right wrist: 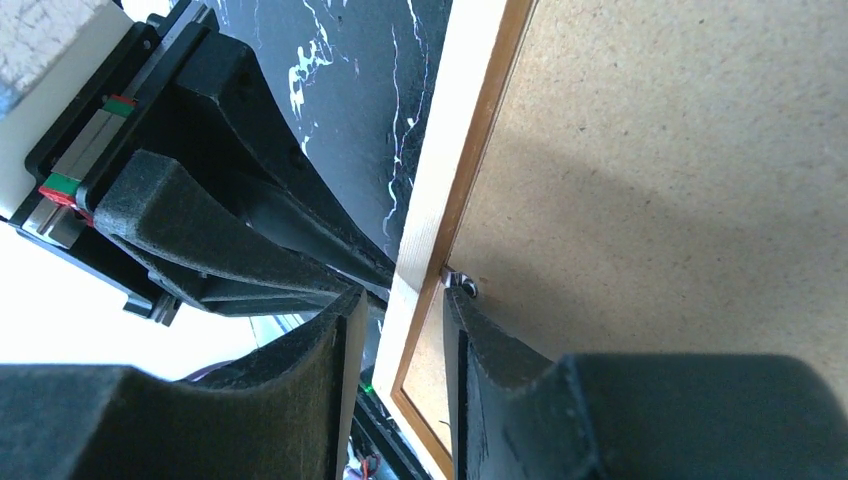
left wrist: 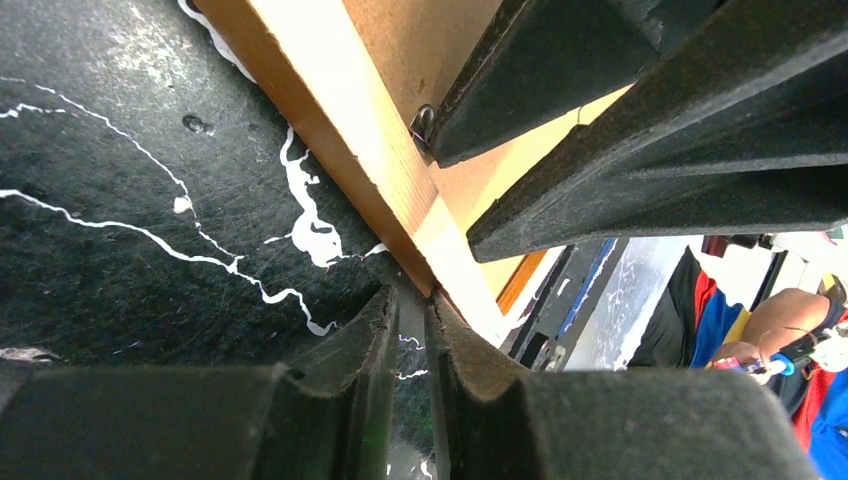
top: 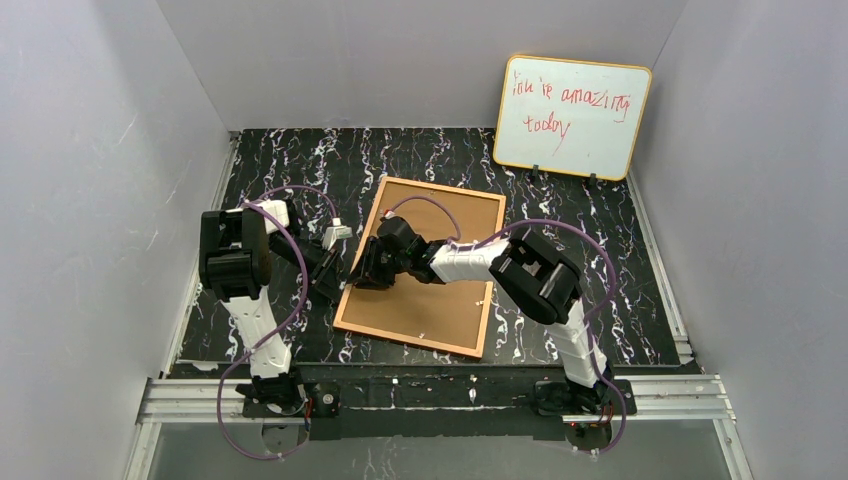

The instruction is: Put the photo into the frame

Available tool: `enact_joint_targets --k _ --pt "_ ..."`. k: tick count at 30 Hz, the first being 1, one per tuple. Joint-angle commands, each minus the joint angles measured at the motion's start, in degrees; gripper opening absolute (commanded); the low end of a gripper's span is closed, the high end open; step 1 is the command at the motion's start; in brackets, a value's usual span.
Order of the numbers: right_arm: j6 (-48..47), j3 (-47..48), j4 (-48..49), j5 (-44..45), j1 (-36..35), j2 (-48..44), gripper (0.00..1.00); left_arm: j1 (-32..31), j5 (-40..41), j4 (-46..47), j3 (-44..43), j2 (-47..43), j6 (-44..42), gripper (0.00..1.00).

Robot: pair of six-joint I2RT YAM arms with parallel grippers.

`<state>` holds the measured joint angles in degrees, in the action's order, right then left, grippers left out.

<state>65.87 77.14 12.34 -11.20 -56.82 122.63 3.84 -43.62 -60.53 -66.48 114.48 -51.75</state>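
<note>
Grey walls (top: 90, 200) enclose a black marbled table (top: 300, 160); a whiteboard (top: 570, 118) leans at the back right.

Frame (top: 440, 310): lies mid-table, brown back board up, glass side down. Back board appears seated.

Photo: not visible in any view. Whether it is under the board or elsewhere cannot be told.

Left gripper (left wrist: 410, 300): fingers all but closed, nothing seen between them, tips set against the outside of the frame's left edge, low at the table.

Right gripper (right wrist: 400, 292): jaws part-way apart, astride the same edge, one finger outside the wood, the other on the board beside a small metal tab (right wrist: 460, 284). A thin gap shows at the outer finger; no firm clamp yet.

Assessment: work is at the back-board fastening on the left edge, opening or securing it; which of the two cannot be settled.

Next move requires the right inner finger to bear squarely on the tab while the left steadies the frame against sliding.
</note>
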Motion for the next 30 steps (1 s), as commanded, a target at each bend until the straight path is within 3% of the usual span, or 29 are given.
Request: enact_joint_targets --k 1,4,9,11,18,24,30 --pt "-0.4 -0.5 0.4 2.6 1.0 -1.1 0.44 -1.0 -0.1 -2.4 -1.6 -2.6 -1.7 0.16" --pt "-1.0 -3.3 2.6 1.3 3.3 -5.2 0.49 0.4 -0.7 -4.5 -5.6 -1.9 -1.8 0.16" --pt "-5.5 -3.8 2.3 -1.0 8.7 -8.7 0.59 2.5 -4.5 -5.9 -13.7 1.6 1.4 0.27" --pt "-7.4 -2.6 0.6 -2.3 11.0 -8.1 0.59 2.3 -6.5 -4.6 -15.4 3.0 3.9 0.32" --pt "-12.3 4.3 -3.3 -4.8 17.9 -2.0 0.57 -0.1 -11.6 -0.9 -20.4 9.7 10.7 0.35" --pt "-13.3 10.3 -4.2 -7.3 20.2 4.0 0.57 -2.9 -12.6 4.5 -21.6 10.7 16.5 0.35" --pt "-13.8 19.1 -6.7 -8.4 20.2 10.9 0.55 -3.0 -11.7 4.7 -21.7 12.2 16.5 0.23"
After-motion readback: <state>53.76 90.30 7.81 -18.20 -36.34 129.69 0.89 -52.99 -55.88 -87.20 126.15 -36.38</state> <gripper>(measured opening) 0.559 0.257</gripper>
